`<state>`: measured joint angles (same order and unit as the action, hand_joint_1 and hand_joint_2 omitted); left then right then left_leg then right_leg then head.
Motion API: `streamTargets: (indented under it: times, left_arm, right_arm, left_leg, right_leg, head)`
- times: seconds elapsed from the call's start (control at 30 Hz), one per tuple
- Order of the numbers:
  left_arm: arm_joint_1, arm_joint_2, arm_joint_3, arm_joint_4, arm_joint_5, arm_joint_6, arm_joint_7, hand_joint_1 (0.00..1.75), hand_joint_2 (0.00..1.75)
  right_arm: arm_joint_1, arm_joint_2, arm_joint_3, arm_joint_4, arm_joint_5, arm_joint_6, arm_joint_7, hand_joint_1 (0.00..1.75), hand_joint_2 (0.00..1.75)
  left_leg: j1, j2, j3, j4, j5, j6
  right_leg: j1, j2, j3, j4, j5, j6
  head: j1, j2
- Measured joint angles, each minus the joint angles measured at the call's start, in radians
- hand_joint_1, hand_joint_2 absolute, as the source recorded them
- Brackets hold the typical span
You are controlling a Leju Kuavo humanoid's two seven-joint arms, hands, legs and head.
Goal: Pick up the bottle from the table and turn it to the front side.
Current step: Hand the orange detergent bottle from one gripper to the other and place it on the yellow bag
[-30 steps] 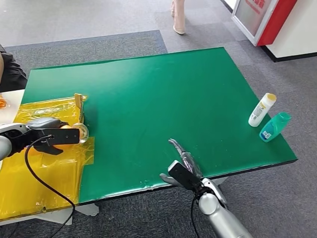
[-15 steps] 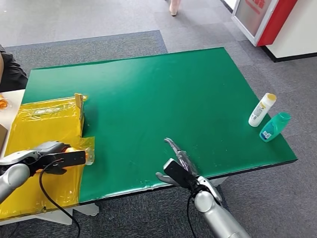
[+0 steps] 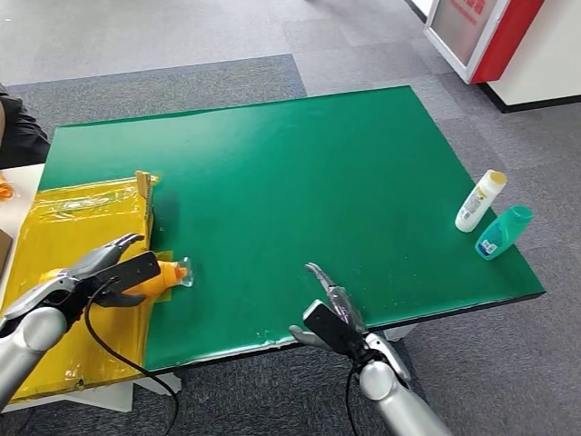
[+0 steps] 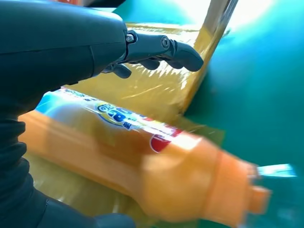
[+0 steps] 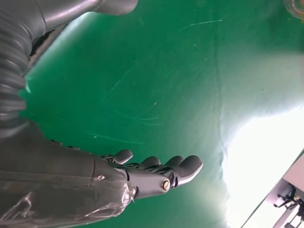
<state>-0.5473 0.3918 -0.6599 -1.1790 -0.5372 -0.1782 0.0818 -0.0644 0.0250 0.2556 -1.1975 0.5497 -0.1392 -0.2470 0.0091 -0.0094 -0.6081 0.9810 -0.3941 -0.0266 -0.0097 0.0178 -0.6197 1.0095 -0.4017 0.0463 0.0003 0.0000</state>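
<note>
Bottle [image 3: 163,276] lies on its side right under the left hand [image 3: 110,268], at the seam where the yellow plastic sheet [image 3: 75,227] meets the green table [image 3: 329,182]. Its long axis runs out from the palm toward the fingertips and beyond, clear cap [image 3: 185,271] pointing away from the wrist toward the table's middle. In the left wrist view the orange body [image 4: 118,161] sits between the thumb below and the dark fingers [image 4: 161,47] above; the fingers look spread and clear of it, so the hand seems loosely cupped around the bottle, not clamped, though motion blur leaves contact uncertain. The left hand is plainly the nearer one. The right hand [image 3: 336,313] hovers well apart over the table's near edge, fingers straight and apart, holding nothing.

The bottle is smooth translucent orange plastic, cylindrical, narrowing at a shoulder, with a glossy printed label [image 4: 118,116] facing up toward the fingers. The sheet is crinkly and shiny; the table surface is matte with fine scratches. 2 other bottles [image 3: 493,213] stand far beyond the right hand.
</note>
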Motion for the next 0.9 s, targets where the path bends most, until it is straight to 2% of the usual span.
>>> streamTargets:
  times: [0.17, 0.27, 0.4, 0.5, 0.67, 0.73, 0.9]
  left_arm:
    - [0.162, 0.007, 0.177, -0.209, 0.095, 0.068, -0.093, 0.0, 1.75]
    - [0.309, -0.006, 0.29, -0.348, 0.171, 0.077, -0.222, 0.0, 1.75]
    - [0.51, -0.052, 0.41, -0.498, 0.243, 0.069, -0.392, 0.0, 1.75]
    - [0.635, -0.106, 0.472, -0.575, 0.314, 0.046, -0.497, 0.0, 1.75]
    - [0.815, -0.264, 0.545, -0.633, 0.476, -0.021, -0.677, 0.0, 1.75]
    - [0.858, -0.315, 0.56, -0.638, 0.484, -0.032, -0.701, 0.0, 1.75]
    - [0.901, -0.396, 0.595, -0.645, 0.516, -0.067, -0.701, 0.0, 1.75]
  right_arm:
    - [0.059, -0.01, -0.028, -0.058, -0.017, -0.012, -0.012, 0.0, 1.75]
    - [0.098, -0.013, -0.041, -0.104, -0.037, -0.013, -0.029, 0.0, 1.75]
    - [0.14, -0.016, -0.043, -0.159, -0.062, -0.017, -0.043, 0.0, 1.75]
    - [0.168, -0.016, -0.044, -0.197, -0.088, -0.031, -0.065, 0.0, 1.75]
    - [0.233, -0.004, -0.05, -0.291, -0.137, -0.071, -0.144, 0.0, 1.75]
    - [0.252, 0.0, -0.051, -0.322, -0.14, -0.075, -0.151, 0.0, 1.75]
    - [0.275, 0.004, -0.052, -0.37, -0.159, -0.076, -0.177, 0.0, 1.75]
  left_leg:
    - [0.0, 0.0, 0.0, 0.0, -0.002, 0.0]
    - [0.0, 0.001, 0.0, 0.0, -0.003, 0.0]
    - [0.0, 0.002, 0.0, 0.0, -0.005, 0.001]
    - [0.0, 0.002, 0.0, 0.0, -0.007, 0.001]
    - [0.0, 0.002, 0.0, 0.0, -0.009, 0.002]
    - [0.0, 0.002, 0.0, 0.0, -0.009, 0.003]
    - [0.0, 0.002, 0.001, 0.0, -0.009, 0.002]
  right_leg:
    - [0.0, 0.0, 0.0, 0.0, -0.001, 0.0]
    - [0.0, 0.001, 0.0, -0.001, -0.002, 0.0]
    - [0.0, 0.001, 0.0, -0.001, -0.004, 0.0]
    - [0.0, 0.001, 0.0, -0.001, -0.005, 0.0]
    - [-0.001, 0.001, 0.001, -0.002, -0.007, 0.002]
    - [-0.001, 0.001, 0.001, -0.002, -0.007, 0.002]
    - [0.0, 0.001, 0.002, -0.002, -0.007, 0.001]
  head:
    - [0.0, 0.0]
    - [0.0, 0.0]
    - [0.0, 0.0]
    - [0.0, 0.0]
    - [0.0, 0.0]
    - [0.0, 0.0]
    - [0.0, 0.0]
